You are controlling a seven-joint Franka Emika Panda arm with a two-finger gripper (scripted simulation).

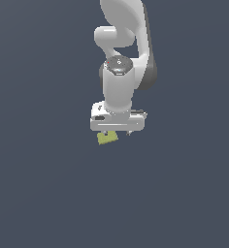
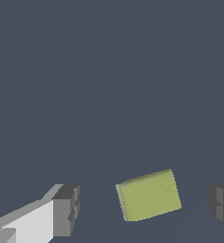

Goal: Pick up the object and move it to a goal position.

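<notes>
The object, a small yellow-green block point(image 2: 148, 195), lies flat on the dark grey surface, turned a little askew. In the wrist view it sits between the two fingers of my gripper point(image 2: 144, 209), with a gap on each side, nearer to one finger than the other. The fingers point(image 2: 66, 210) stand wide apart and touch nothing, so the gripper is open. In the exterior view the block point(image 1: 107, 138) peeks out just under the white hand, with the gripper point(image 1: 117, 132) right above it and the fingertips mostly hidden behind the hand.
The white arm point(image 1: 120, 58) rises straight up behind the hand in the exterior view. A plain dark grey surface point(image 1: 48, 184) spreads all around, with no other objects or goal marker showing.
</notes>
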